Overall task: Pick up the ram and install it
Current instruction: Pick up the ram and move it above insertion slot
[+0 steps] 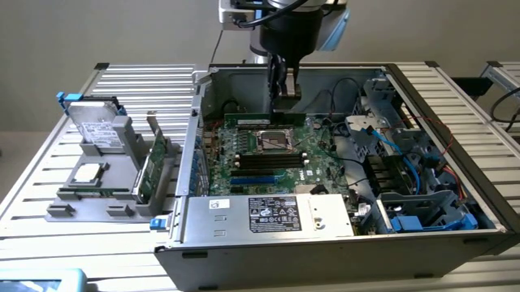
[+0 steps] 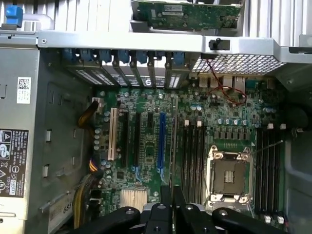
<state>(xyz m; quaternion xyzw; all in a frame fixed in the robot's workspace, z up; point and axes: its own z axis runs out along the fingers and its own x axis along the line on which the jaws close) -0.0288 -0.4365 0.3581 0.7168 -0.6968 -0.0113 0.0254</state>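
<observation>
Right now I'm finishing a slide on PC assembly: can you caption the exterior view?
Gripper holds the ram level over the motherboard inside the open computer case.

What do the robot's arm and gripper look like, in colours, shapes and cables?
The arm ends in a thick black cylinder with a pale blue-grey cap and a small white box, where a black cable loops. The gripper has two narrow black fingers on rounded black links.
</observation>
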